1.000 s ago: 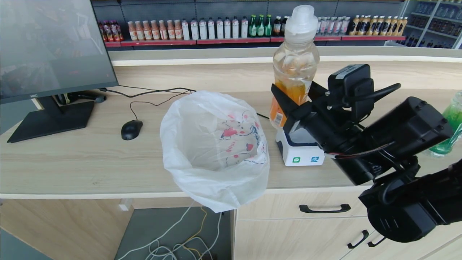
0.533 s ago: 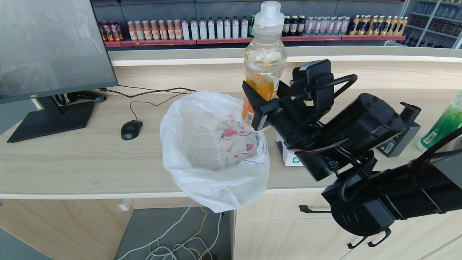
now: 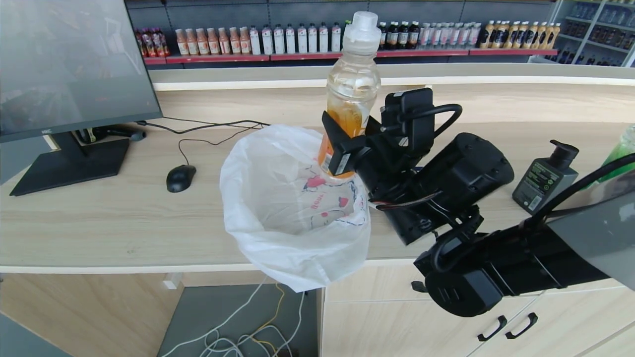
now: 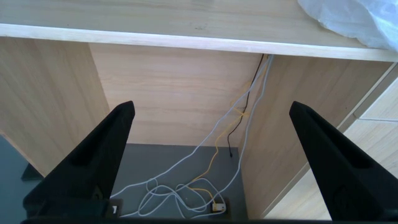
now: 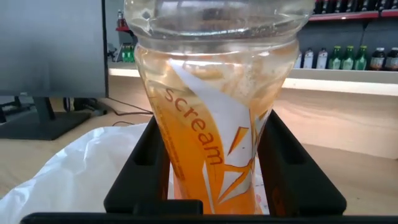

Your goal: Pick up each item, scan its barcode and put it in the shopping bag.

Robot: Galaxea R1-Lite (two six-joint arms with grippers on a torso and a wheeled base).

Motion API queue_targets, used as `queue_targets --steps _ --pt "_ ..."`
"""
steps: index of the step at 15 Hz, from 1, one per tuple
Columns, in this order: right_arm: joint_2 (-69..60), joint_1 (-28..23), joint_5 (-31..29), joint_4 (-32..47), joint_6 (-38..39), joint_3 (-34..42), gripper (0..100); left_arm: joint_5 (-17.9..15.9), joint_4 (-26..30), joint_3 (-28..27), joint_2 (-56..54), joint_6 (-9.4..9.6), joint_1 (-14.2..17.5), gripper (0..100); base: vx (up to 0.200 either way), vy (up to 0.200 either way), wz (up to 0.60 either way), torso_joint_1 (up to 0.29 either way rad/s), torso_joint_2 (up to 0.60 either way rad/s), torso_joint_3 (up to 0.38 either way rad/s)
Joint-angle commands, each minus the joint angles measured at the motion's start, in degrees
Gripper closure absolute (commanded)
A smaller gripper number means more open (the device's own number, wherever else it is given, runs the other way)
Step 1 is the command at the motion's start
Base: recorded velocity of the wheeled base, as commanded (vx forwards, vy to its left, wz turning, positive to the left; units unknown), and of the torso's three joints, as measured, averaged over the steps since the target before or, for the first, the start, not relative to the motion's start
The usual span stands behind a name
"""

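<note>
At the centre of the head view, a bottle (image 3: 353, 84) of orange drink is held upright over the far right rim of the white shopping bag (image 3: 292, 208). Its lower end shows below the near finger of the right gripper (image 3: 347, 146), in front of the bag, but whether it touches the plastic cannot be made out. The right gripper is clamped on the bottle's labelled lower body. In the right wrist view the label is seen pressed between both black fingers (image 5: 146, 165), the cap is cut off, and the shopping bag (image 5: 68, 174) lies just beyond.

Much of the desk (image 3: 99, 223) right of the bag is covered by the black arm. At the right edge of the frame a green bottle (image 3: 622, 148) is largely cut off, and a dark pump bottle (image 3: 544, 178) stands near it, well apart from the bag.

In the left wrist view the left gripper (image 4: 208, 158) is seen spread wide with nothing between its fingers, below the front edge of the desk (image 4: 155, 31) and facing loose cables (image 4: 199, 186) on the floor.

The bag's mouth is open and its front bulges past the desk's edge at lower centre. Bare desk lies to its left, as far as the mouse (image 3: 180, 177) and the monitor (image 3: 69, 64) at upper left.
</note>
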Motion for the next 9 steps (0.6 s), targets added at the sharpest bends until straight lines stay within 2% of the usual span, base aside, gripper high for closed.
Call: queue_targets --steps 1,9 --pt "-0.13 0.09 -0.70 -0.70 0.54 -0.62 100 -0.04 0.00 0.01 -0.02 -0.01 0.00 0 0.000 0.000 0.00 0.000 0.00 0.000" --pt "-0.22 0.53 -1.40 -3.25 2.73 -0.09 100 -0.04 0.00 0.01 -0.02 -0.01 0.00 0 0.000 0.000 0.00 0.000 0.00 0.000"
